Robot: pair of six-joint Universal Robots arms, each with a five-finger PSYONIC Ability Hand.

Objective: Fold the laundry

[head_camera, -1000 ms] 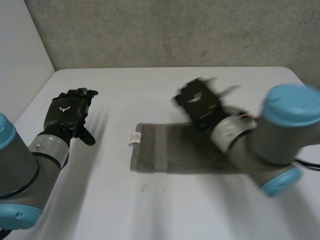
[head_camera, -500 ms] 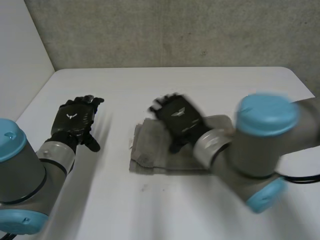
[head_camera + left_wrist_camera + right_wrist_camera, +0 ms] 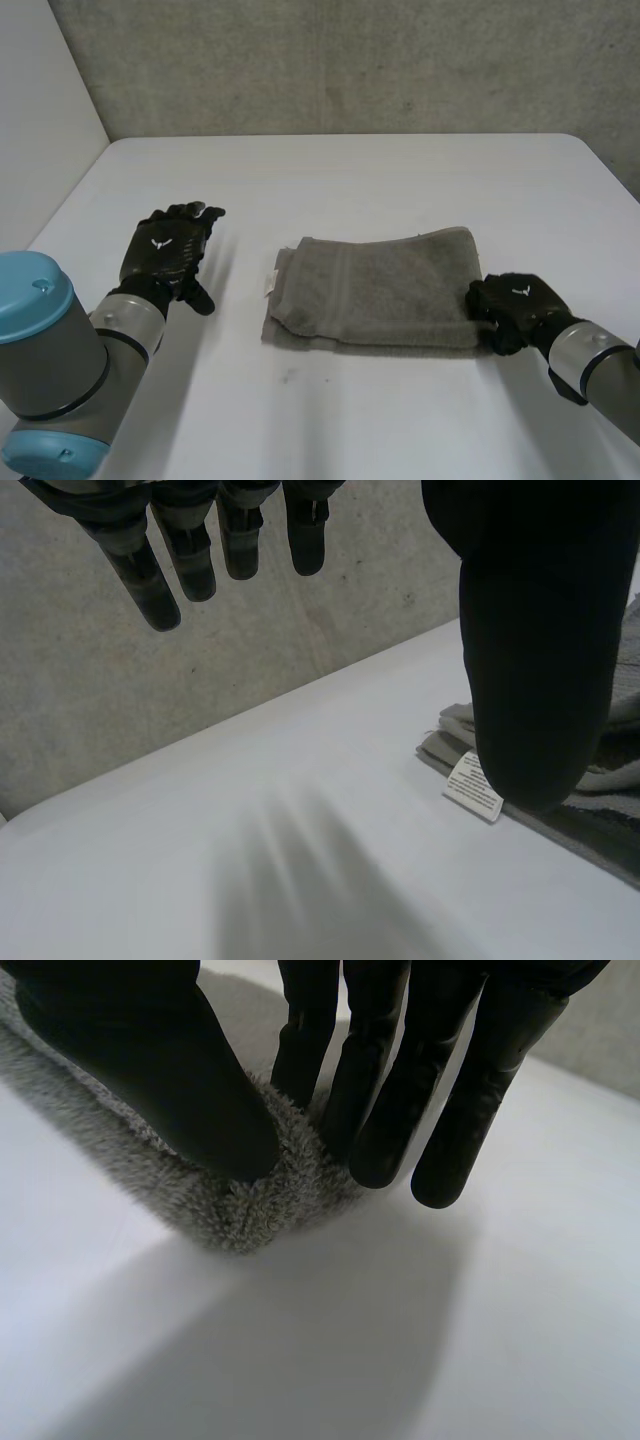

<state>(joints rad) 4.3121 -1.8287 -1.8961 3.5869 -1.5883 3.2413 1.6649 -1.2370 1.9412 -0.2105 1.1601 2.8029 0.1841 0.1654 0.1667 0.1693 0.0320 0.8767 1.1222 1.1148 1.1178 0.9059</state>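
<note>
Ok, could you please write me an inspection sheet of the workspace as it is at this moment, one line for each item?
surface: white table, with the towel lying near its middle.
job's things: grey towel, folded over and lying flat; white label at the edge nearest the left hand.
clutter: nothing seen.
hands: left hand open, fingers straight, above the table beside the towel and apart from it; right hand pinches a corner of the towel between thumb and fingers.
cables: nothing seen.
surroundings: grey wall behind the table; white side wall next to the left arm.

One grey towel, one white table.
</note>
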